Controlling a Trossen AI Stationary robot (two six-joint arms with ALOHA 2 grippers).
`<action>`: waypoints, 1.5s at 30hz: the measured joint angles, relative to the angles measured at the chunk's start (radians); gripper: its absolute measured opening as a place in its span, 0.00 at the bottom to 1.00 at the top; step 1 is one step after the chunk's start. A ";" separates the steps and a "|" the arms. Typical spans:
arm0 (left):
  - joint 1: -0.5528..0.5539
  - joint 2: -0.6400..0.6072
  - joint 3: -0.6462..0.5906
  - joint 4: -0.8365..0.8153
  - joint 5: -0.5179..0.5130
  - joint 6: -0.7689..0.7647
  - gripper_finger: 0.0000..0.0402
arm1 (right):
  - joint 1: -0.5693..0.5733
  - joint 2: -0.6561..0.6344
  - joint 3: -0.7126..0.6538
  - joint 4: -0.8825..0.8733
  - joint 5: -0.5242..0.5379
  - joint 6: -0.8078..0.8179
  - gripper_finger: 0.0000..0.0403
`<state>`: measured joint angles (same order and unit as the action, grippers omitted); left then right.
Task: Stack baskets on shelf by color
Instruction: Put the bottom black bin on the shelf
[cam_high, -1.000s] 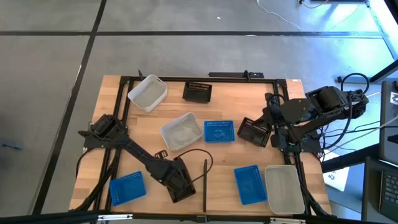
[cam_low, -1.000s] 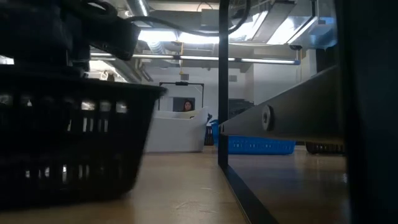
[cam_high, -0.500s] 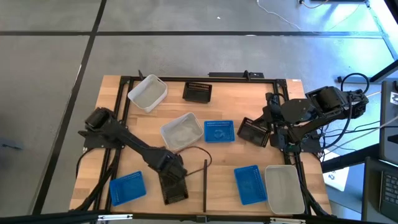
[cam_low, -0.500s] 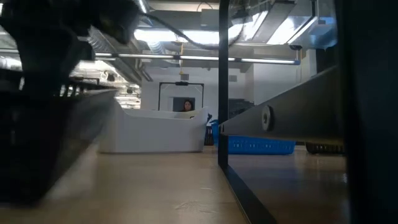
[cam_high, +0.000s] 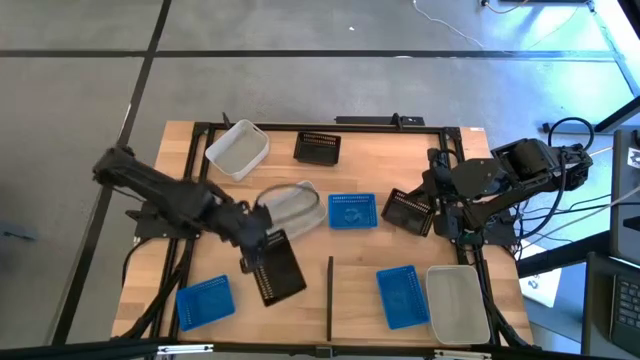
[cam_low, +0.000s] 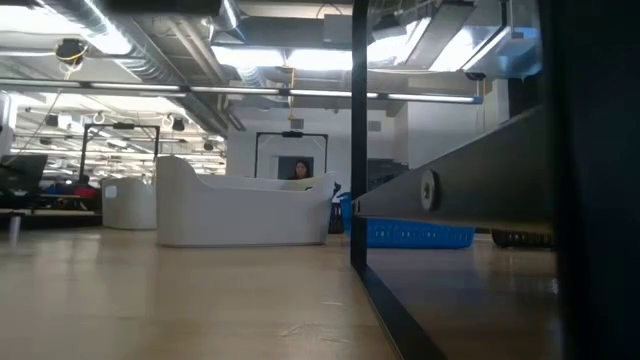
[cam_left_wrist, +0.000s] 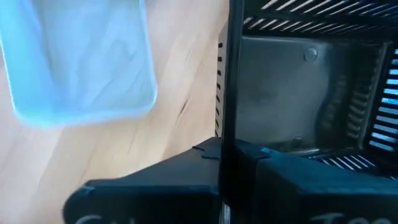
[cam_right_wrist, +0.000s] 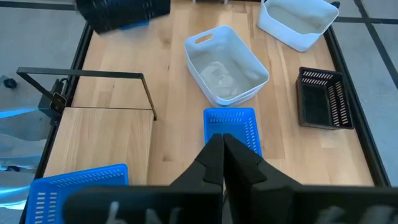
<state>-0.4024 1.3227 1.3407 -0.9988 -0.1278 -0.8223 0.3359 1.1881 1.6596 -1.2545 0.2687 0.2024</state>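
My left gripper (cam_high: 254, 246) is shut on a black slotted basket (cam_high: 279, 271), which it holds above the near middle of the table. A white basket (cam_high: 296, 203) stands just beyond it, then a blue one (cam_high: 352, 210) and a black one (cam_high: 409, 212). The pale shelf (cam_right_wrist: 102, 134) lies near right behind its black upright bar (cam_high: 330, 297). On the shelf rest a blue basket (cam_high: 403, 296) and a white one (cam_high: 458, 303). My right gripper (cam_right_wrist: 222, 146) hangs shut over the table's right side, touching nothing. My left gripper pinches one wall of the black basket at its rim (cam_left_wrist: 226, 127), one finger inside the tub and one outside. The fingers slant down from the table's left. The basket hangs tilted below them, clear of the table.
Another white basket (cam_high: 238, 148) and a black one (cam_high: 318, 148) stand at the far edge. A blue basket (cam_high: 205, 300) sits near left. A black frame (cam_high: 300, 127) runs around the tabletop. Bare wood lies between the held basket and the shelf's bar.
My left gripper has risen and drawn back from the near edge toward the table's left and far side. It carries the black basket, which stood on the table, tipped up, and now hangs clear. In the low view the basket has left the picture.
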 joint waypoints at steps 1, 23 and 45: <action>0.013 -0.024 0.000 0.034 -0.016 0.025 0.00 | 0.000 0.000 0.000 0.000 0.001 -0.001 0.00; 0.266 0.157 0.002 0.664 -0.036 0.594 0.00 | 0.000 0.005 0.000 0.011 0.055 0.102 0.00; 0.287 0.198 0.001 0.798 -0.784 0.861 0.00 | -0.085 0.249 0.000 0.141 0.197 0.071 0.39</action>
<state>-0.1158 1.5211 1.3421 -0.2006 -0.9115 0.0388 0.2506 1.4373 1.6592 -1.1132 0.4653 0.2730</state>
